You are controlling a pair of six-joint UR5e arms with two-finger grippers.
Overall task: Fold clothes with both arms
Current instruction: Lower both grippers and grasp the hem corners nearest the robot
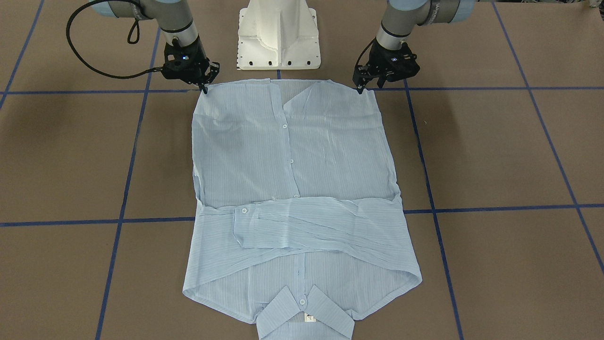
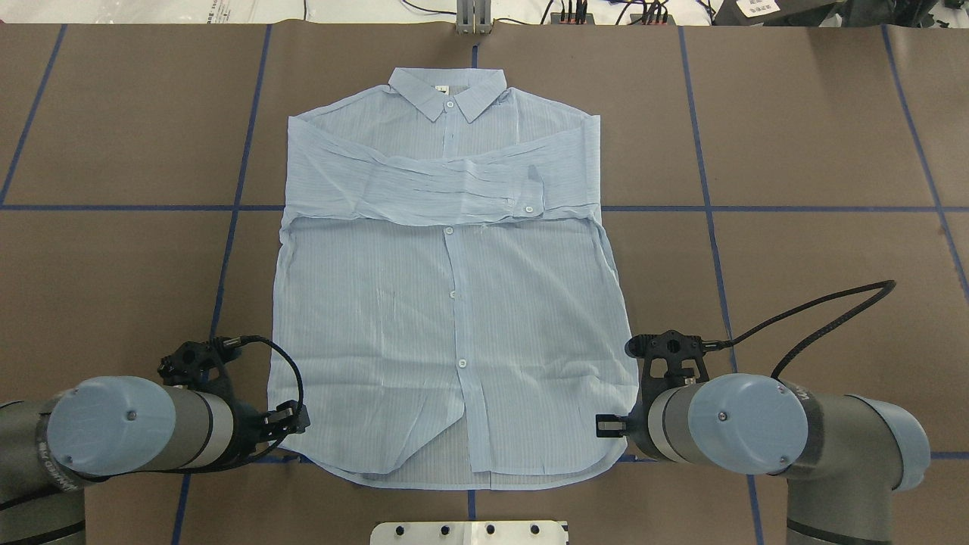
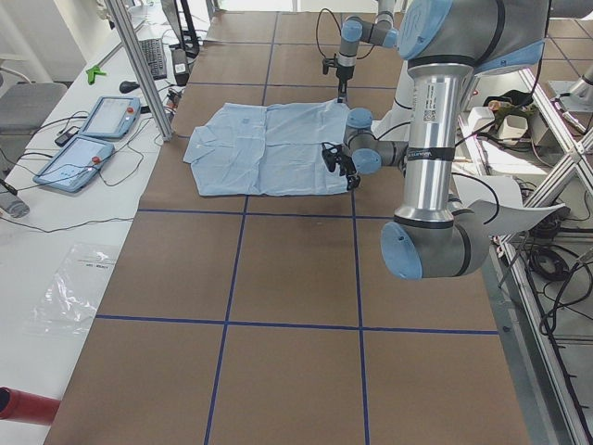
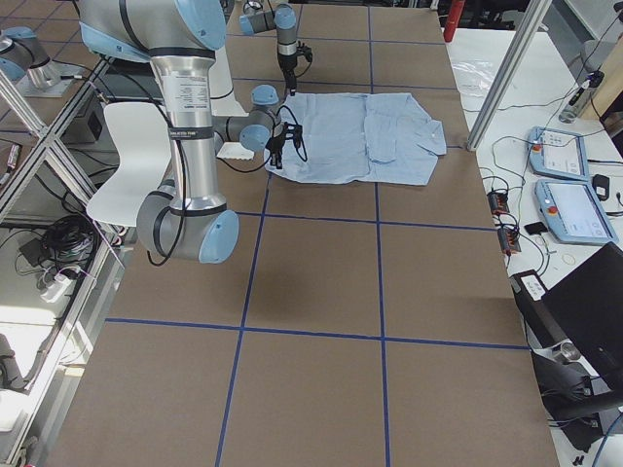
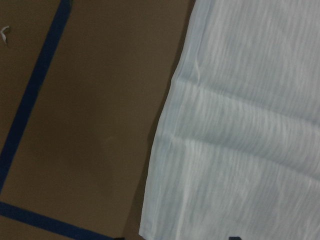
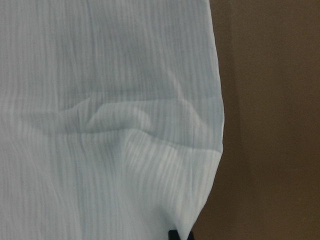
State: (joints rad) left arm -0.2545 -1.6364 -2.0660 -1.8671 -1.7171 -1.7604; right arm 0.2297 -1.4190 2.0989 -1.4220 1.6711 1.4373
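A clear plastic bag (image 3: 79, 287) lies flat on the white side counter (image 3: 37, 213). It is well apart from both pincers, across from the robot and out beyond the left pincer's side. What it holds cannot be made out.

The light-blue striped shirt (image 1: 292, 160) lies flat, front up, between the two pincers and stretching away from them. Its hem is the edge nearest them and its collar (image 1: 304, 311) the part farthest off. The sleeves (image 1: 325, 226) are folded across the chest, well beyond the pincers.

The right pincer (image 1: 211, 78) hangs low at the hem corner on its own side, jaws shut, perhaps on a thin edge of cloth. Its lower fingertip is right at the cloth's corner; whether it touches, I cannot tell. The left pincer (image 1: 358, 81) sits likewise at the other hem corner, jaws apart. In the right wrist view a dark fingertip (image 6: 173, 235) shows at the bottom, over the shirt's side edge, and the cloth ahead of it lies wrinkled but flat.

The counter (image 1: 509, 151) is brown and crossed by blue tape lines (image 1: 123, 189), one passing by both pincers along the hem. The white pedestal (image 1: 278, 38) stands between the pincers, slightly behind them. Two handheld screens (image 3: 93, 139) rest on the side counter past the collar end, far from either pincer.
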